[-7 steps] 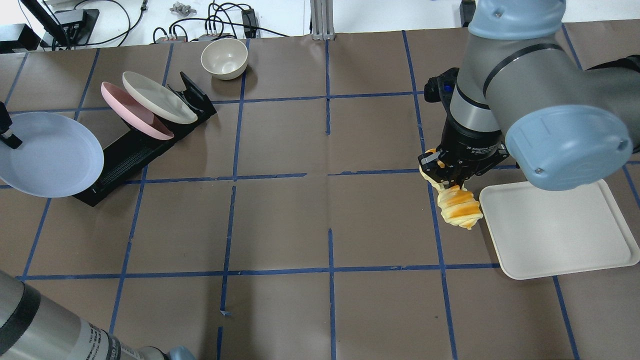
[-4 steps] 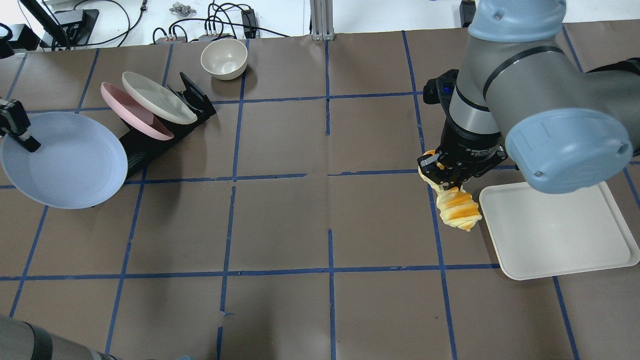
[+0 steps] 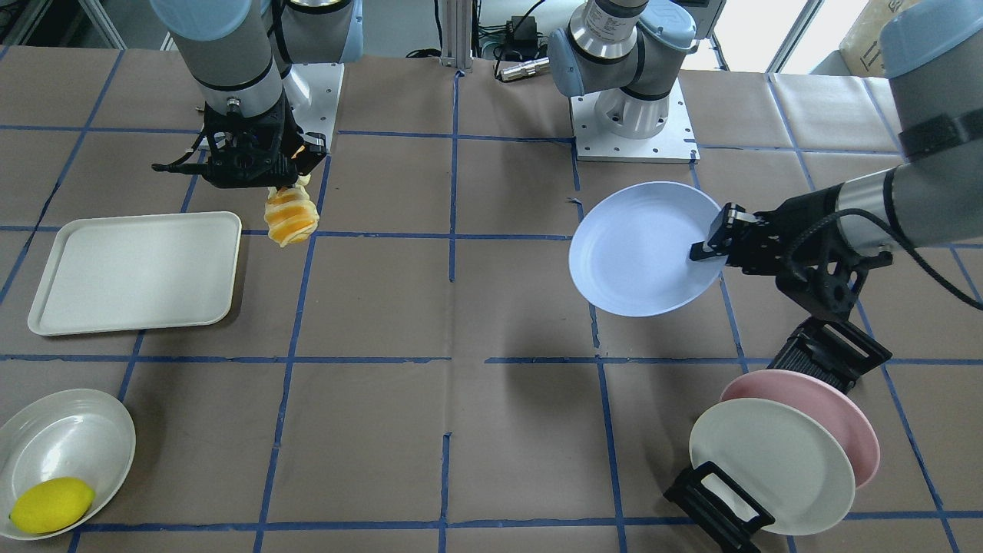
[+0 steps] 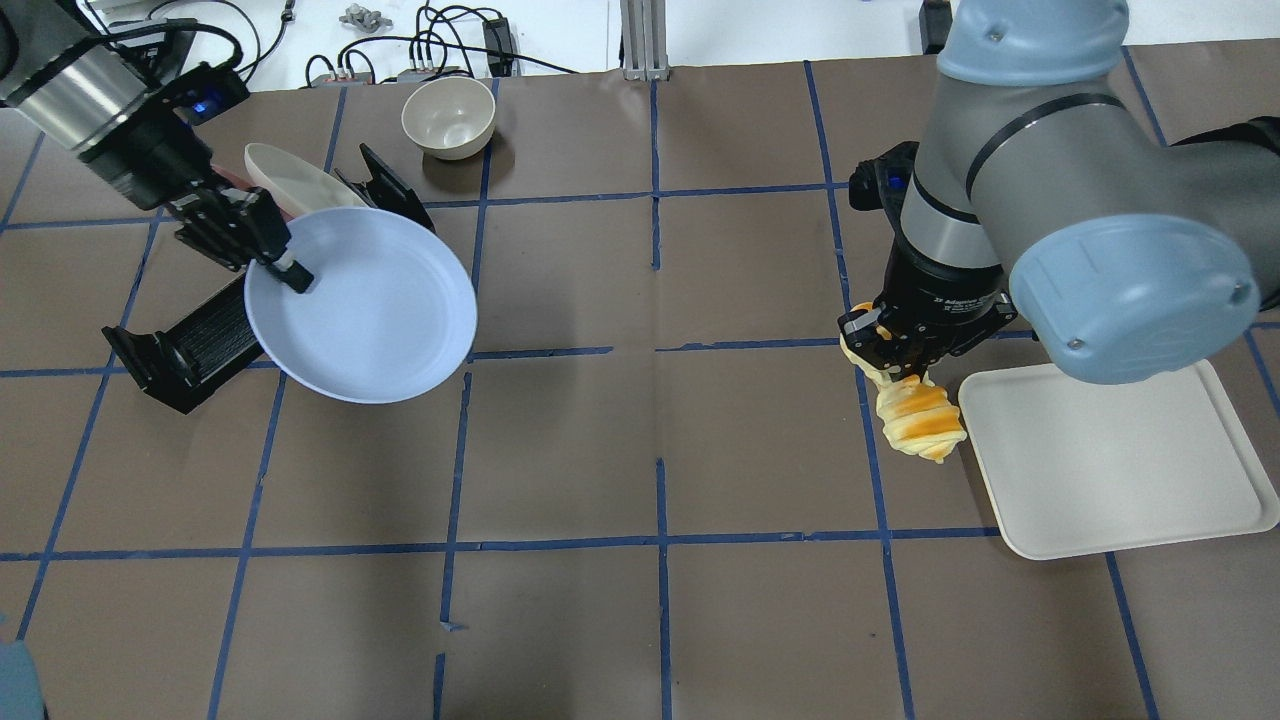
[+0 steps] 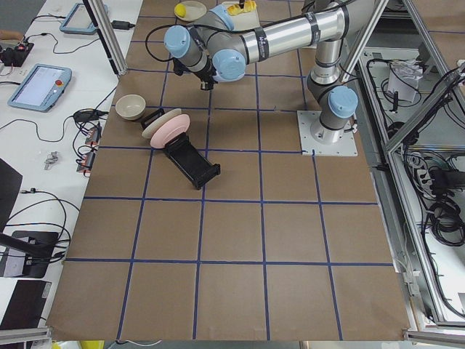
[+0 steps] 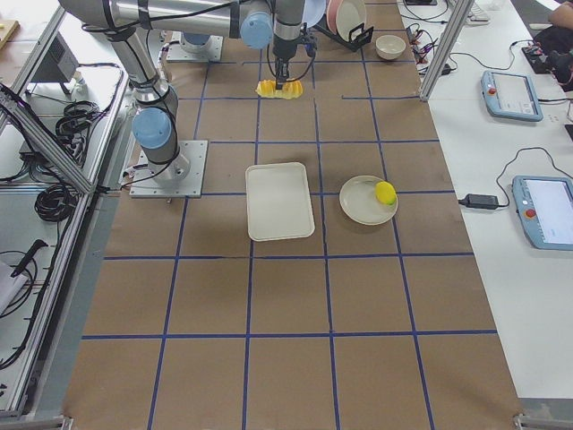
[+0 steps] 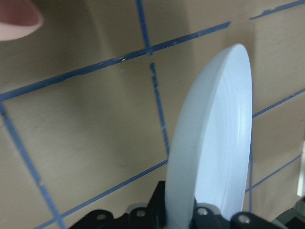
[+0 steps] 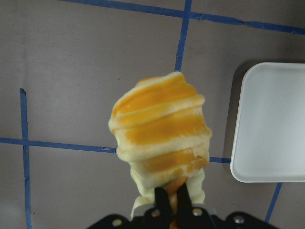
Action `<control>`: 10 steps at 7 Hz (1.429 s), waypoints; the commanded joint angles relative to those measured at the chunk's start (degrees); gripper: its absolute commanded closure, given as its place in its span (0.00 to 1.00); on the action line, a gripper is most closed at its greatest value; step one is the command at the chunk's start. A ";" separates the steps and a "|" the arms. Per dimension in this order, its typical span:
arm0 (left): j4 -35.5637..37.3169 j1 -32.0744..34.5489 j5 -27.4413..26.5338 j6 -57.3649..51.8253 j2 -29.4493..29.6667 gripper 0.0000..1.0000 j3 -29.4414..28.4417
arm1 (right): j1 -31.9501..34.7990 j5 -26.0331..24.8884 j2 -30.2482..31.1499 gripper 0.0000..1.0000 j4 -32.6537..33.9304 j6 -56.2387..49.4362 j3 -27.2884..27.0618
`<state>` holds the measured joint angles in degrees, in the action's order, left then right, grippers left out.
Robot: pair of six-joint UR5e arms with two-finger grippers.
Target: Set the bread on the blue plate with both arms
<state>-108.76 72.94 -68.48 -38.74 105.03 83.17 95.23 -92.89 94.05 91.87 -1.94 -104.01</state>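
Observation:
My right gripper (image 4: 893, 362) is shut on one end of the orange and cream striped bread (image 4: 918, 420) and holds it above the table, just left of the white tray; the roll also shows in the front view (image 3: 291, 216) and the right wrist view (image 8: 161, 140). My left gripper (image 4: 283, 268) is shut on the rim of the pale blue plate (image 4: 370, 305) and holds it in the air, tilted, in front of the plate rack. The plate shows edge-on in the left wrist view (image 7: 214, 143). The two grippers are far apart.
A white tray (image 4: 1110, 460) lies right of the bread. A black rack (image 3: 825, 353) holds a pink plate (image 3: 825, 403) and a cream plate (image 3: 768, 465). A beige bowl (image 4: 448, 117) stands at the back. A white dish with a lemon (image 3: 50, 504) sits by the tray.
My left arm has carried the blue plate rightwards, from the table's left edge to beside the rack. The right gripper and bread have barely moved.

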 commanded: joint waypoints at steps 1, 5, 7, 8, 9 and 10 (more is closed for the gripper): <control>6.58 6.13 5.72 0.59 3.93 0.95 0.24 | -0.48 -0.10 -0.01 0.83 -0.37 0.10 -0.05; 20.59 16.61 9.94 22.52 10.71 0.95 0.50 | -0.66 0.51 -0.18 0.82 -0.02 -0.08 -0.05; 20.60 16.71 13.72 25.38 11.51 0.95 2.85 | -0.66 0.51 -0.18 0.81 0.07 -0.08 -0.05; 23.91 16.71 13.73 25.47 11.60 0.95 6.01 | -0.66 0.51 -0.18 0.81 -0.11 -0.08 -0.14; 27.68 16.63 13.81 26.77 11.86 0.95 8.04 | -0.66 0.60 -0.18 0.80 -0.28 -0.08 -0.14; 28.85 16.97 13.73 28.70 12.04 0.95 8.58 | -0.66 0.60 -0.18 0.80 -0.29 -0.08 -0.14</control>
<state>-82.35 89.67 -54.77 -11.97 116.82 90.29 94.57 -92.32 93.87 91.66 -2.02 -104.14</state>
